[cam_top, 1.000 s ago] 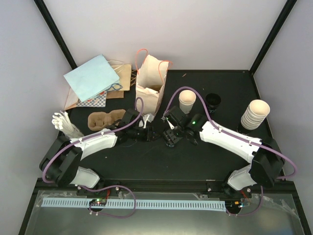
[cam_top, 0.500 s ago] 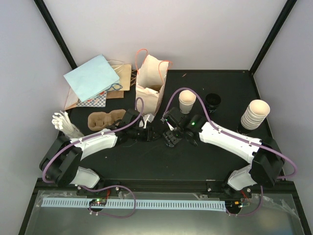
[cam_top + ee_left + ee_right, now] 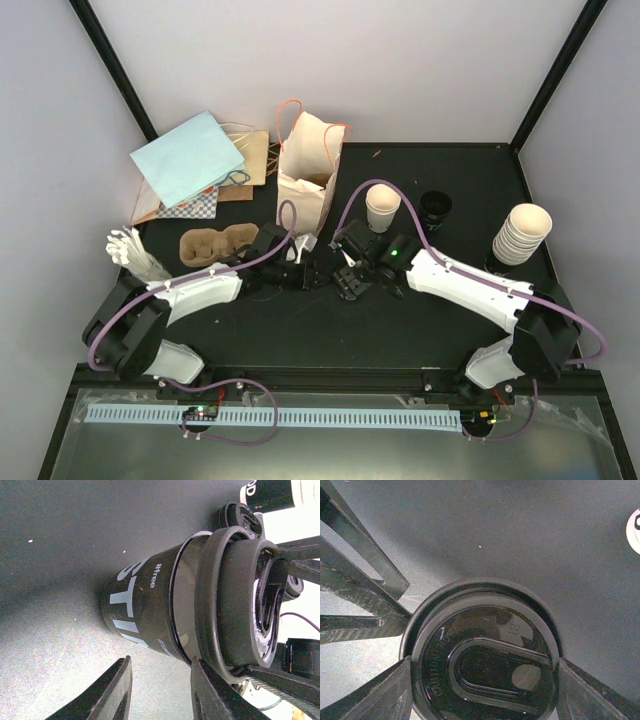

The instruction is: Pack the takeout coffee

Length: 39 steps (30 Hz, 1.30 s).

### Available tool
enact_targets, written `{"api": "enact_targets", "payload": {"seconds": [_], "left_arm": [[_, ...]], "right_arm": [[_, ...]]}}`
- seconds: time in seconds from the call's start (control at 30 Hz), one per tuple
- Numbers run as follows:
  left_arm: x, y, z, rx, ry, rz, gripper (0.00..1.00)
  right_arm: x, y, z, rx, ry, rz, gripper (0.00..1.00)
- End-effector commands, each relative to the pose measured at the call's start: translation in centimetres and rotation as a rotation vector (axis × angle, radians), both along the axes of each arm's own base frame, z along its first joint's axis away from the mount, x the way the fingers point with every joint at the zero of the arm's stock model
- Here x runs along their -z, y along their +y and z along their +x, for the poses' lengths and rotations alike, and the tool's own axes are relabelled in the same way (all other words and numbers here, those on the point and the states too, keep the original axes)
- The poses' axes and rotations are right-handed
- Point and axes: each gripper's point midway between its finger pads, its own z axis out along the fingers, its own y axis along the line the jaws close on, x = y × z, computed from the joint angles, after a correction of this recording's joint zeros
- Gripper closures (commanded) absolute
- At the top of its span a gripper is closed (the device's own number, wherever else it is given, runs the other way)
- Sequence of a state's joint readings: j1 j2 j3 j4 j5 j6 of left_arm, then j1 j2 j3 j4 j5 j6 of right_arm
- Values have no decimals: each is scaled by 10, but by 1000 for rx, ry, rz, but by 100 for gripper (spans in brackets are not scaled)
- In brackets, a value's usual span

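Cup [image 3: 135, 605] is found upright on the surface [image 3: 70, 530] at the middle, between the two grippers and near the bag [image 3: 308, 170]. From the left wrist its wall is seen dark with white lettering. A black lid [image 3: 230, 605] is held just above its open mouth, not yet snapped down. The right gripper [image 3: 484, 662] is closed from above across the lid, with one finger pressed to each side of the rim. The left gripper [image 3: 160, 675] is held partly open and empty, its tips just beside the cup below the lid. The cup is judged light and thin-walled, easily dented if squeezed mid-wall. Its contents cannot be seen, so tipping is best avoided. The lid is judged stiff but glossy, and apt to slip or pop off if the load is carried by it alone. A hold across the wall just under the rolled rim, where the paper is stiffest, is judged safest.
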<state>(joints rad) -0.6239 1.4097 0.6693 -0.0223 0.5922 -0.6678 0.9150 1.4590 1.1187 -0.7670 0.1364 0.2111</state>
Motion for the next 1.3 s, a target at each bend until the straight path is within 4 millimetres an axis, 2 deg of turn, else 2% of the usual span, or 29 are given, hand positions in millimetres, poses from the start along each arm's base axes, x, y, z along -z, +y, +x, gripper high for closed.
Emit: {"api": "enact_targets", "payload": {"seconds": [0.0,0.53,0.97,1.27], "left_arm": [[-3,-11,0,24,-12,-32,66],[-4,-12,0,24,-19,-24,72],[-3,-10,0,14,-22,-15,75],[-10,-7,0,5,-43,-14,75]], "right_arm": [[4,4,2,-1,-10,3,27],[13,8,3,-5,0,-3,27],[21,-1,0,1,12,-49,27],[-7,5,7,5,-26,-17,27]]}}
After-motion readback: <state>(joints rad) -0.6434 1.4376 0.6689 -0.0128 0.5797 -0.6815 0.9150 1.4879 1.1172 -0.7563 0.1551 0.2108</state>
